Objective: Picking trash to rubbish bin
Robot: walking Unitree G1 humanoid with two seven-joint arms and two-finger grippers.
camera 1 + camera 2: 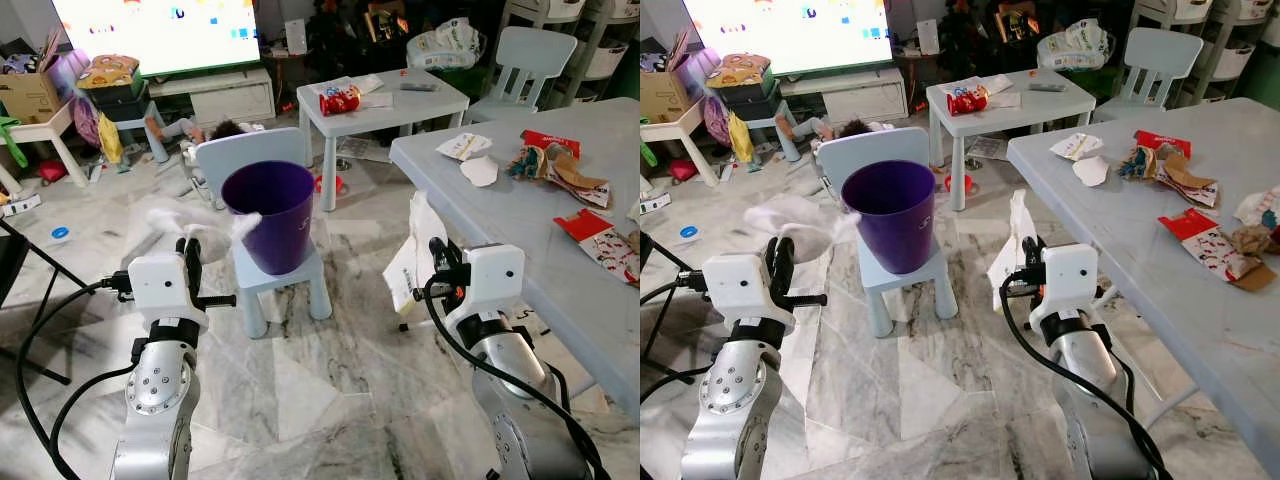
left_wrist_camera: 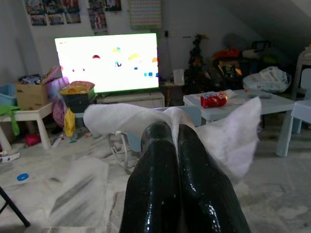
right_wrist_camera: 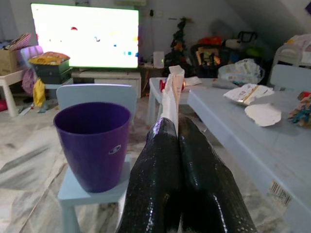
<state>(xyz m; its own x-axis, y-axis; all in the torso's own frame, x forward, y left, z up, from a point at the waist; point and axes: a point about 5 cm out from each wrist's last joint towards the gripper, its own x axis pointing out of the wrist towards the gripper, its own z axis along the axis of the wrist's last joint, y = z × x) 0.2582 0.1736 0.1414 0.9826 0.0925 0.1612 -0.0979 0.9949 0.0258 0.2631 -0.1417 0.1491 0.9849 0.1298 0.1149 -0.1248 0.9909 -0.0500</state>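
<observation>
Tissue [image 1: 190, 228], white and limp, is pinched between the closed fingers of your left gripper [image 1: 190, 252] and billows out on both sides of them, one flap reaching toward the rim of the purple bin [image 1: 269, 215]. Expect it to weigh almost nothing, to flutter and cling rather than drop cleanly, and to tear if tugged — the present hold near its bunched middle looks the safest place. The bin stands on a small pale-blue chair [image 1: 275, 275], just beside the left gripper and between your two arms, its mouth open and upright. To its right, your right gripper [image 1: 436, 252] has its fingers shut on a white paper wrapper [image 1: 412, 250], gripped at one edge so that the sheet stands up above the fingertips and hangs down below them; it is stiffer than the tissue but still light, and likely to slide free once released. Further right, the grey table [image 1: 520, 230] carries more torn packaging [image 1: 556, 170] and paper scraps — none of it yet collected.
</observation>
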